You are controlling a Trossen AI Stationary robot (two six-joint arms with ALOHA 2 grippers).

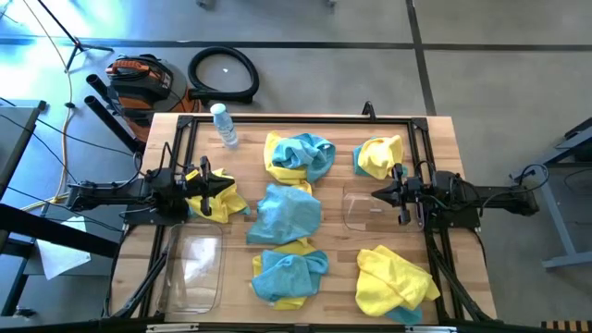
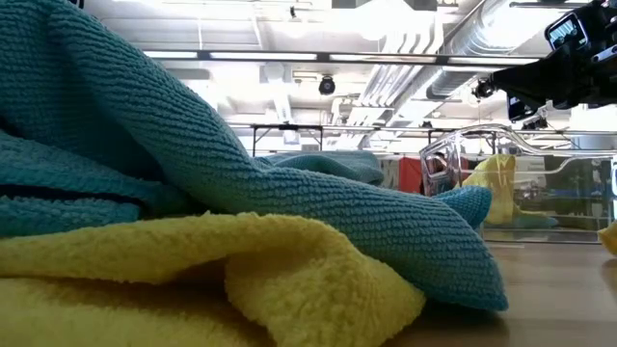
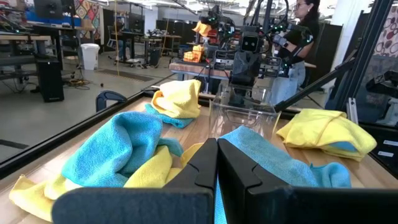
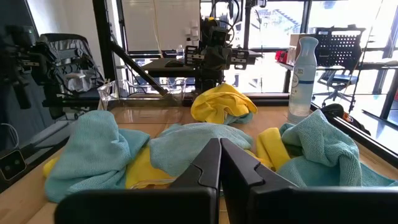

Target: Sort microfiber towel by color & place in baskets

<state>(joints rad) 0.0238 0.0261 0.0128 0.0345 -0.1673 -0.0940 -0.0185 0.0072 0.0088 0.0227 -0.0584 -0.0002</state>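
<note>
Towels lie scattered over the wooden table (image 1: 462, 129), none in a tub. Nearest the low camera a teal and yellow heap (image 2: 193, 241) fills about half the picture, so most of the table behind it is hidden; from above this heap (image 1: 289, 275) sits at the near edge, yellow mostly tucked under teal. To its right lies a mostly yellow pile (image 1: 393, 282) with a bit of teal peeking out below.

At the near left stands one clear basket (image 1: 192, 268), hard to make out against the wood. The left gripper (image 1: 205, 185) hangs over a yellow towel (image 1: 220, 199) at the table's left side; in its wrist view its fingers (image 3: 198, 168) are pressed together with nothing between them. They hang well clear of the cloth below.

A single teal towel (image 1: 285, 211) lies in the middle. The second clear basket (image 1: 359, 208) lies just right of it; in the low view it looks tilted, but its outline is faint. The right gripper (image 1: 400, 194) hovers at that basket's right edge, its fingers (image 4: 208, 165) clenched on nothing.

Farther off lie a teal-over-yellow pile (image 1: 298, 155) and a yellow one with teal edges (image 1: 379, 155). A water bottle (image 1: 223, 125) rests at the far left corner. Beyond the table, a person (image 3: 303, 37) stands partly hidden behind another rig.
</note>
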